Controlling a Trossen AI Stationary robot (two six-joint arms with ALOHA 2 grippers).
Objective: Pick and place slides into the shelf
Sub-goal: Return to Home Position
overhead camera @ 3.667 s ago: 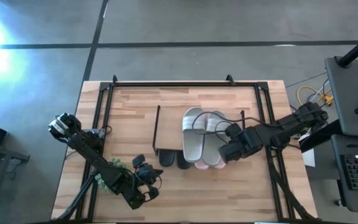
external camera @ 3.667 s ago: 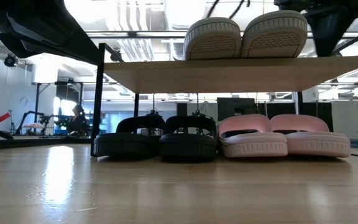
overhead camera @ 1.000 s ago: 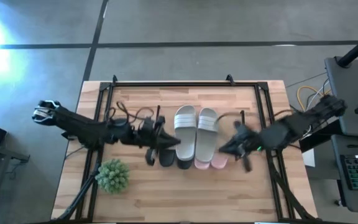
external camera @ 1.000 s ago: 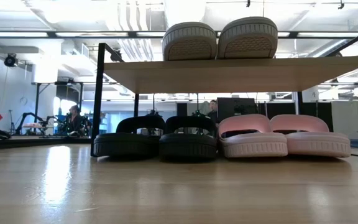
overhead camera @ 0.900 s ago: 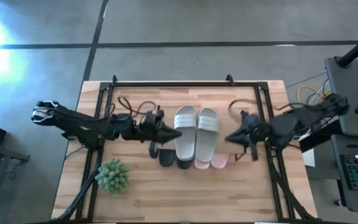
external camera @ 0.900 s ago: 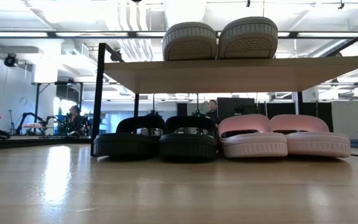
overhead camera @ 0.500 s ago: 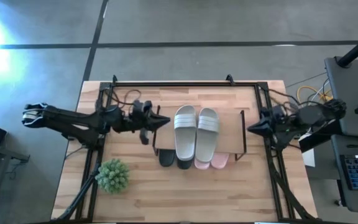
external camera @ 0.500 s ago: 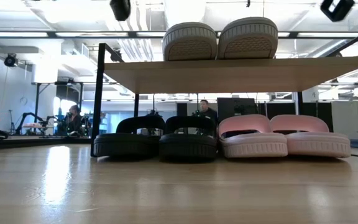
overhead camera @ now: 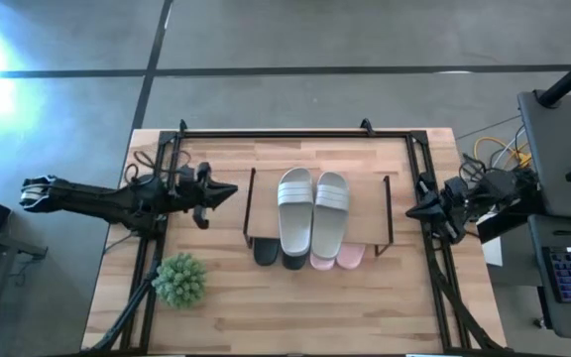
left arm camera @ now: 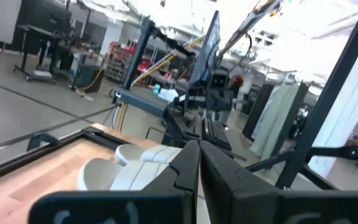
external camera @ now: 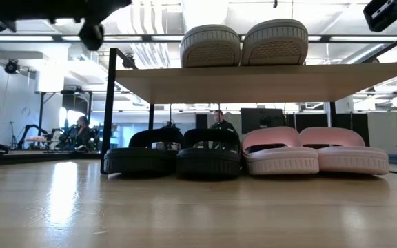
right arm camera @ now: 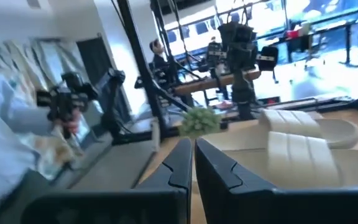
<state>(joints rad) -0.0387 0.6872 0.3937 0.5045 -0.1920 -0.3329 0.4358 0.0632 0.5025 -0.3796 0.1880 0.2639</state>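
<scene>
Now we see the left gripper [overhead camera: 228,190] hanging above the table [overhead camera: 266,312], just beside the left frame of the shelf [overhead camera: 366,212], its fingers pressed together on nothing; the right gripper [overhead camera: 411,209], likewise clenched and empty, hangs near the table's right edge; grey-beige slides [overhead camera: 312,210] lie side by side on the shelf top, with black slides [external camera: 173,153] and pink slides [external camera: 315,151] beneath; a green plant [overhead camera: 179,280] stands near the left corner; bare wood lies open before the shelf.

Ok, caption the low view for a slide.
Grey-beige slides sit atop the shelf, black slides and pink slides lined up beneath; left gripper and right gripper hang high at either side.
</scene>
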